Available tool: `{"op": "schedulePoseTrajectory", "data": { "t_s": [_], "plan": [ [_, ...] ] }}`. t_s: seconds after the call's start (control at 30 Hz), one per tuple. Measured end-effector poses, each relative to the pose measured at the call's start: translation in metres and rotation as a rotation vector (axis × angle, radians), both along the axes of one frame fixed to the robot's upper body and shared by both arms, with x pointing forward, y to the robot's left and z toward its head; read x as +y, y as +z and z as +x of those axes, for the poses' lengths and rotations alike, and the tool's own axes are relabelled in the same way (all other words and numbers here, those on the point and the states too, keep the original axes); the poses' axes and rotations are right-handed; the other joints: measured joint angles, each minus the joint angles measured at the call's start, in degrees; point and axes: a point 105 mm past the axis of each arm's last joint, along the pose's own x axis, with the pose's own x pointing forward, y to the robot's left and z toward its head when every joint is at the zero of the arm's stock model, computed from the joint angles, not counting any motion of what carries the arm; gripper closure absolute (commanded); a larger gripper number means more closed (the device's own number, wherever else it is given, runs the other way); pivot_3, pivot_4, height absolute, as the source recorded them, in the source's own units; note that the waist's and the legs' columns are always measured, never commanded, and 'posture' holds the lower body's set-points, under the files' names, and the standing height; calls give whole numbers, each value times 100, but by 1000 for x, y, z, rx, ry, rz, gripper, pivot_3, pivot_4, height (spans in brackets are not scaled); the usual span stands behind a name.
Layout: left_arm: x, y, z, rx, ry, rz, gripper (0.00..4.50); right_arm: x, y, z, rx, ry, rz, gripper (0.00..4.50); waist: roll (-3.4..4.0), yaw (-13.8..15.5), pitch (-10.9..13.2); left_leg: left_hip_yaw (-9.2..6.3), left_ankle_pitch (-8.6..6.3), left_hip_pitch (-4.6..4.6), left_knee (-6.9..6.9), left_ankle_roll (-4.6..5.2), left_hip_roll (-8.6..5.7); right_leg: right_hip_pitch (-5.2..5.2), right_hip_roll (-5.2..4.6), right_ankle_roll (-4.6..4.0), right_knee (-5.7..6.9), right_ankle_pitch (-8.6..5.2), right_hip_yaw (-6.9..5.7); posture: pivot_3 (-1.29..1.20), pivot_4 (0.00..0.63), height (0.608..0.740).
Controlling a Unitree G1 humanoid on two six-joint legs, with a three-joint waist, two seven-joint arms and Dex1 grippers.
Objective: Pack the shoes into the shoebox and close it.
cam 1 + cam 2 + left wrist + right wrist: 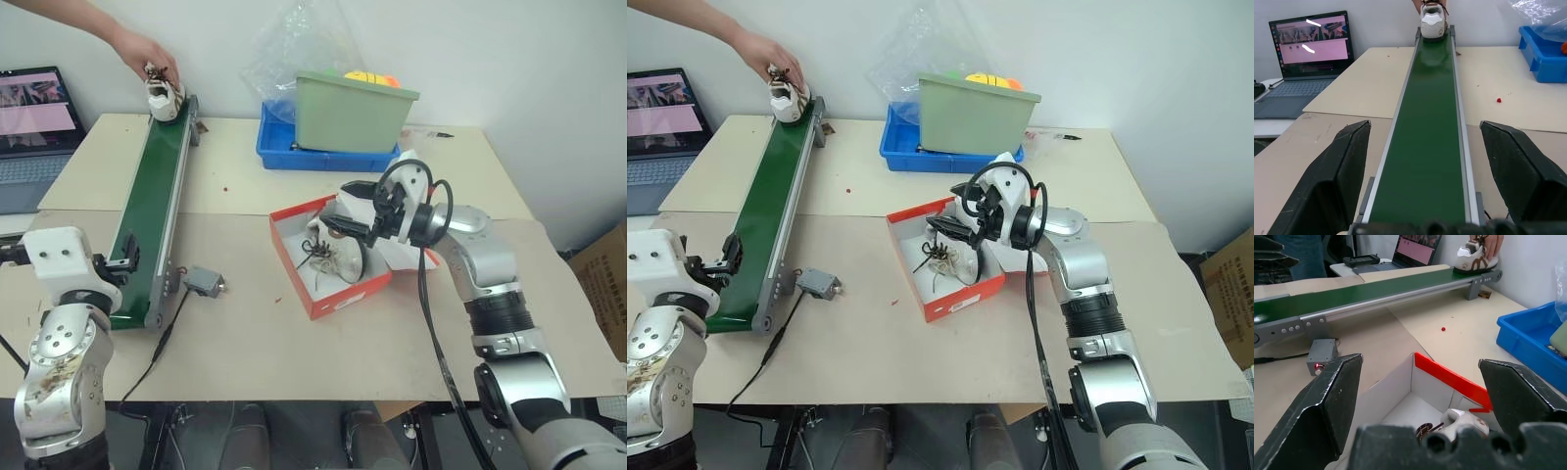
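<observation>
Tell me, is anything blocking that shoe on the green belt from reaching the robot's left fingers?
Nothing visible on the belt itself: it runs bare from the shoe to the open left gripper. But a person's hand rests on the shoe at the far end.

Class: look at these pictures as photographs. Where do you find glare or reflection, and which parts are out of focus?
Left wrist view: white glare streaks on the laptop screen, the shoe mirrored faintly in the green belt, and the near black fingers soft. Right wrist view: fingers blurred, shoebox sharper. Left eye view: even light, soft shadows under the belt.
</observation>
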Motion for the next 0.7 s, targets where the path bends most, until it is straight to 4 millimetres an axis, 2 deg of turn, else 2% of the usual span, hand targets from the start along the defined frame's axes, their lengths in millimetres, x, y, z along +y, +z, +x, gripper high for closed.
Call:
{"op": "schedulePoseTrajectory", "data": {
  "t_s": [0.4, 0.7],
  "plan": [
    [0, 2, 3, -28, 5, -4, 658, 9, 0, -4, 33, -5, 29, 42, 0, -7, 0, 0, 0, 0, 1, 0, 0, 1, 0, 0, 3, 0, 0, 0, 150, 740],
    [22, 2, -8, -27, -17, 75, 658, 25, -4, -13, 63, 32, 61, 42, 0, -8, 0, 0, 0, 3, 1, 0, 1, 0, 0, -1, 6, 0, 0, 0, 150, 740]
  ]
}}
